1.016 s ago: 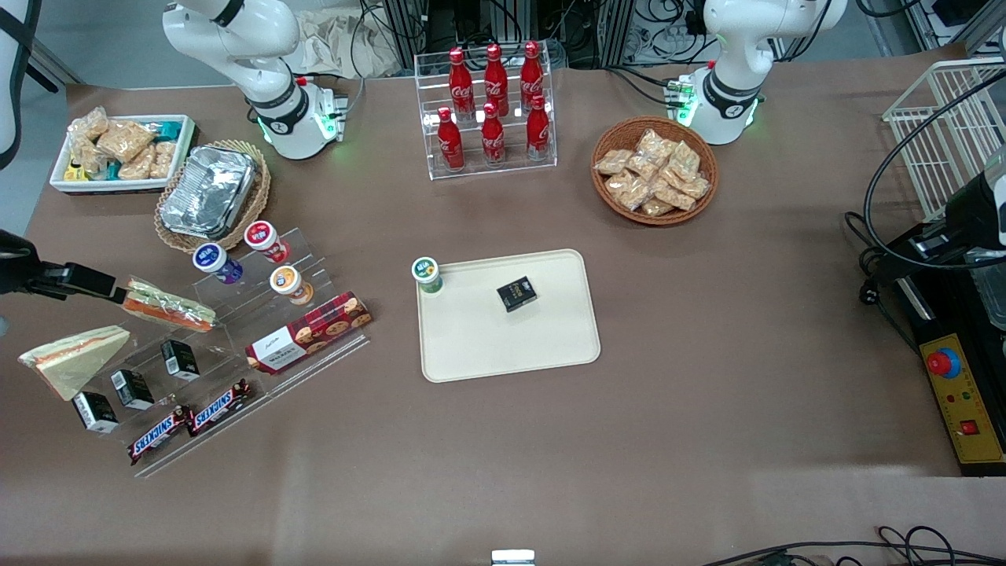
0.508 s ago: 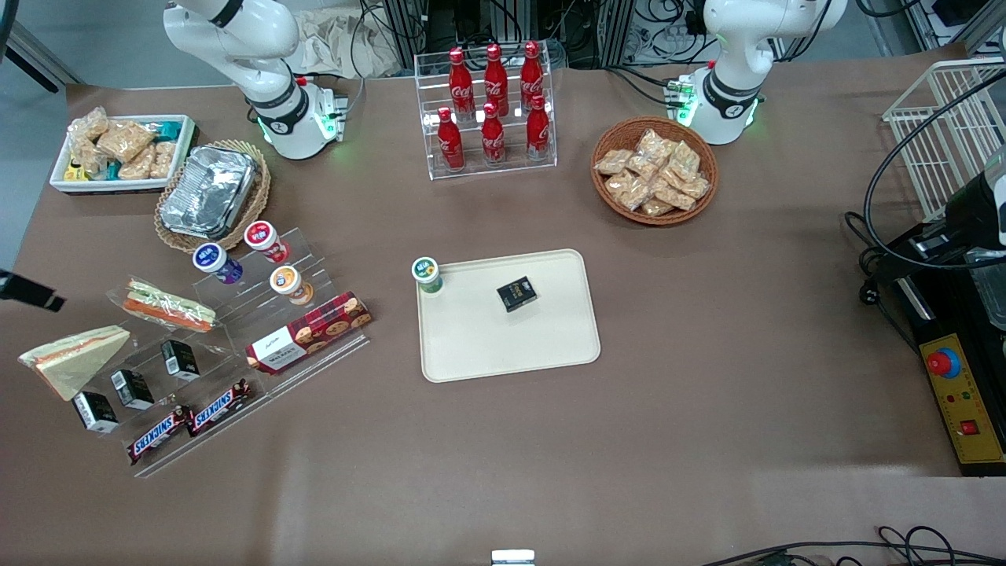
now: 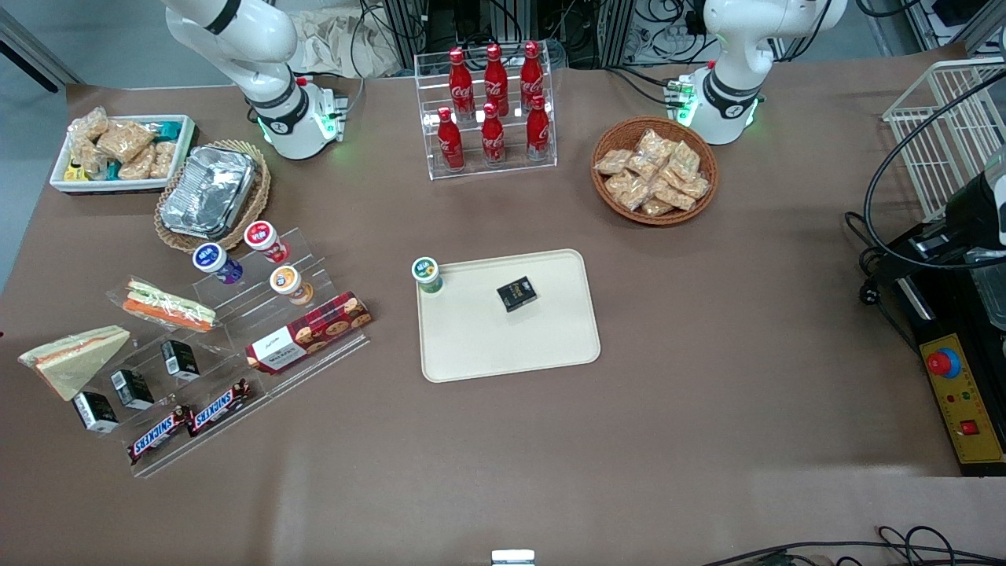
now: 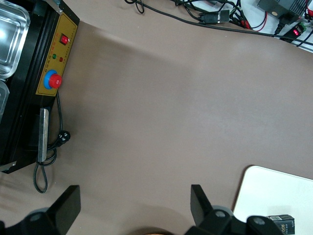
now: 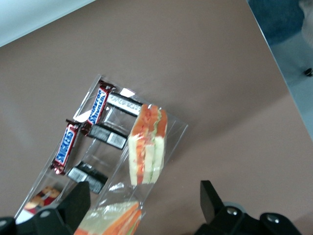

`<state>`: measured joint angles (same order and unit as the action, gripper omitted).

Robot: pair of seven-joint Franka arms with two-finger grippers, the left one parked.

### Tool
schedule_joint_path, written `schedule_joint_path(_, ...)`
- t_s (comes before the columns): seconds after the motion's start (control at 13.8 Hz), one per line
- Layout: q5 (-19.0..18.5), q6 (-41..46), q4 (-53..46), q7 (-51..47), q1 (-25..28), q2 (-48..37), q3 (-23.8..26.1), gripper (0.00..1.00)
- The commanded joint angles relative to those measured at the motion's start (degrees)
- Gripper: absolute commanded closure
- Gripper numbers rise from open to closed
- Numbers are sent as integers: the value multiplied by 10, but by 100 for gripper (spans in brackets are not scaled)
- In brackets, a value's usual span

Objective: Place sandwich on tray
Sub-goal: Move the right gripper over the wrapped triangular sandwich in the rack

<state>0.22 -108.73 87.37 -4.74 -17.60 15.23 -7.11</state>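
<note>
Not yet started: sandwich [image 3: 75, 359] lies on clear tiered rack at working arm's end, well apart from tray [image 3: 550, 346]. Pincer [image 5: 142, 210] open, empty, above it.

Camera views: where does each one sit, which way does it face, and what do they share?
Front view: high above the table, looking down at both arm bases, the tray and the sandwich.
Right wrist view: on the working arm, looking down past the gripper, jaws open, onto the sandwich.
Left wrist view: on the parked arm, facing the table and a tray corner.
Shared: sandwich, tray.
</note>
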Motion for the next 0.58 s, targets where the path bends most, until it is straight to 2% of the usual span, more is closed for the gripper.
schedule_joint_path(0.0, 36, -30, -6, -4, -22, 27, 5, 0)
schedule_joint_path(0.51, 47, -111, -1, -47, -20, 92, 5, 0)
